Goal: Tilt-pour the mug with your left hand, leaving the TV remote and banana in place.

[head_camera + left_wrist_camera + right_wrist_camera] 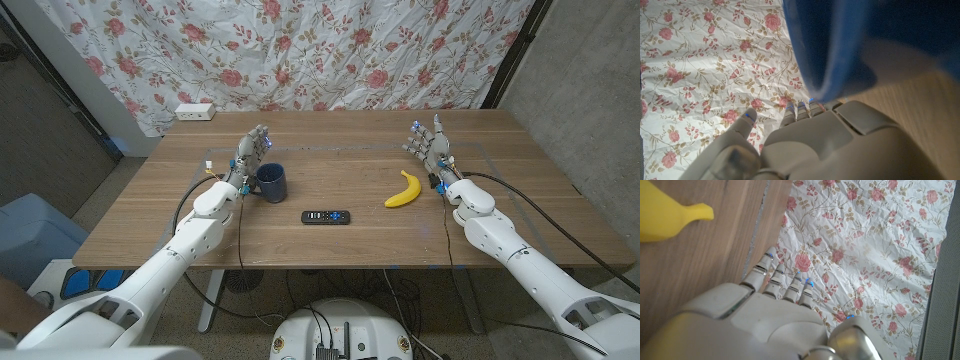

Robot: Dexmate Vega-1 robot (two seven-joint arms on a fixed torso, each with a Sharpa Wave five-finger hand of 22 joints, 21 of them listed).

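A dark blue mug stands upright on the wooden table, left of centre. My left hand is close beside the mug on its left, fingers apart and reaching up, holding nothing. In the left wrist view the mug looms blurred right next to my left hand. A black TV remote lies in front of the mug. A yellow banana lies to the right; its tip shows in the right wrist view as the banana. My right hand stands just beyond the banana, fingers spread and empty.
A white power strip sits at the table's far left edge. A floral curtain hangs behind the table. A blue bin stands on the floor at the left. Cables run along both arms.
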